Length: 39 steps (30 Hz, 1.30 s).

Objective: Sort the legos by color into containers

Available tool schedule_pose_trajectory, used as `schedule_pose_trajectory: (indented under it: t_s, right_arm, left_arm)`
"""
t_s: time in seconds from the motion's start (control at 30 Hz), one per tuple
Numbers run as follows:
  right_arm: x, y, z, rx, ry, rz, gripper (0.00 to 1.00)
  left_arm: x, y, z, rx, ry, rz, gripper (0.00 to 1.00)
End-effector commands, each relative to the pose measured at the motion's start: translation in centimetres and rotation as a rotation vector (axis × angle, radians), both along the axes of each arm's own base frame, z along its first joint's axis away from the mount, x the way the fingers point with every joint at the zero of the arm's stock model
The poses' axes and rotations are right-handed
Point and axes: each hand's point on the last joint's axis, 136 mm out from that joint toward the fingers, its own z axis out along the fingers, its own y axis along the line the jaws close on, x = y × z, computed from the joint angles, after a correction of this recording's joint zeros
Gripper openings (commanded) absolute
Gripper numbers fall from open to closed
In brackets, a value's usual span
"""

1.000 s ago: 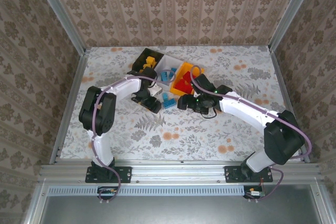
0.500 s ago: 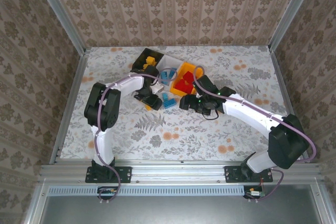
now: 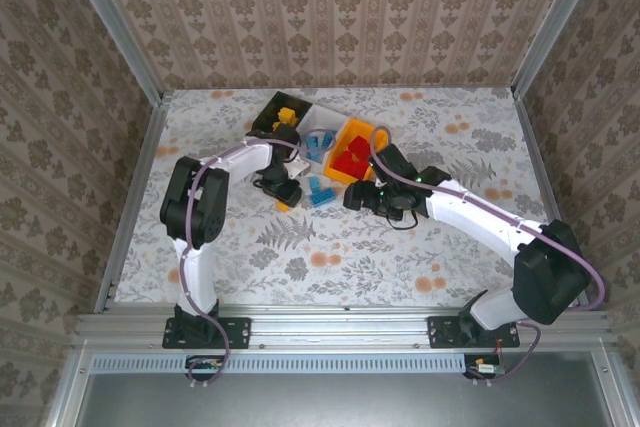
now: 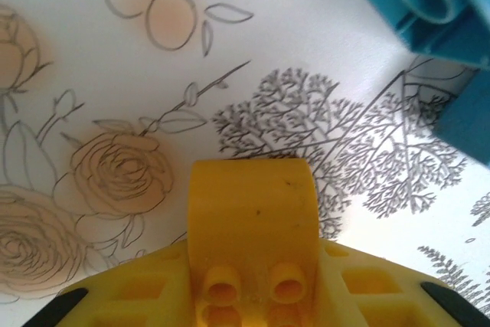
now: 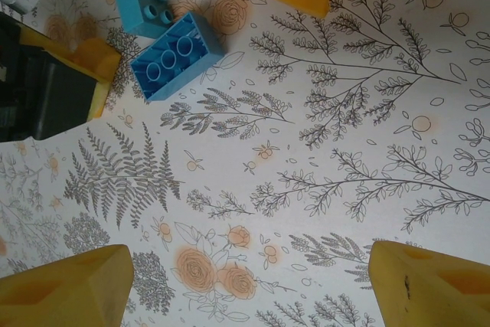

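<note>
A yellow lego (image 4: 251, 220) lies on the flowered table between the yellow fingers (image 4: 115, 296) of my left gripper (image 4: 251, 285), which has closed against its sides. From above, the left gripper (image 3: 285, 190) is just in front of the white container (image 3: 312, 129). Two blue legos (image 3: 318, 190) lie right beside it, also visible as blue legos (image 5: 178, 63). My right gripper (image 5: 249, 281) hangs open over bare table, right of the blue legos. The black container (image 3: 270, 112) holds yellow bricks and the orange-yellow container (image 3: 345, 132) holds red ones.
The three bins stand joined in a row at the middle back of the table. Patterned walls with metal rails enclose the table. Bare table lies to the front and to both sides of the arms.
The left gripper has drawn in slightly toward the bins and closed its jaws on the yellow lego. The right arm has hardly moved.
</note>
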Motion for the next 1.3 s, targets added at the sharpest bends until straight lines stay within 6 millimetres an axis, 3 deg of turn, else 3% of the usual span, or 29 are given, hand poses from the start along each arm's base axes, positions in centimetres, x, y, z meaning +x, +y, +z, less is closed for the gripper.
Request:
schedule_pose_trajectory:
  t_s: [0.0, 0.27, 0.43, 0.53, 0.87, 1.07, 1.27]
  right_arm:
    - [0.2, 0.6, -0.1, -0.005, 0.009, 0.026, 0.82]
    - [1.2, 1.4, -0.4, 0.01, 0.013, 0.05, 0.82]
    - [1.6, 1.4, -0.5, 0.016, 0.02, 0.053, 0.82]
    - [1.9, 1.3, -0.5, 0.019, 0.024, 0.052, 0.82]
    - [2.8, 0.2, 0.0, 0.031, -0.005, 0.023, 0.82]
    - [2.8, -1.2, 0.1, 0.031, -0.013, -0.016, 0.82]
    - [2.5, -2.6, 0.2, 0.023, -0.02, -0.057, 0.82]
  left_arm:
    - [0.0, 2.2, 2.1, -0.034, 0.023, 0.11, 0.36]
    - [4.0, 3.8, 8.8, -0.388, -0.005, 0.426, 0.38]
    - [9.0, 4.8, 13.8, -0.724, -0.041, 0.699, 0.39]
    - [12.4, 5.5, 15.3, -0.883, -0.04, 0.842, 0.39]
    - [21.2, 4.2, 15.7, -1.047, 0.014, 1.043, 0.4]
    - [24.5, 2.7, 14.9, -1.028, 0.034, 1.052, 0.4]
    - [26.4, 1.3, 14.0, -1.014, 0.055, 1.04, 0.41]
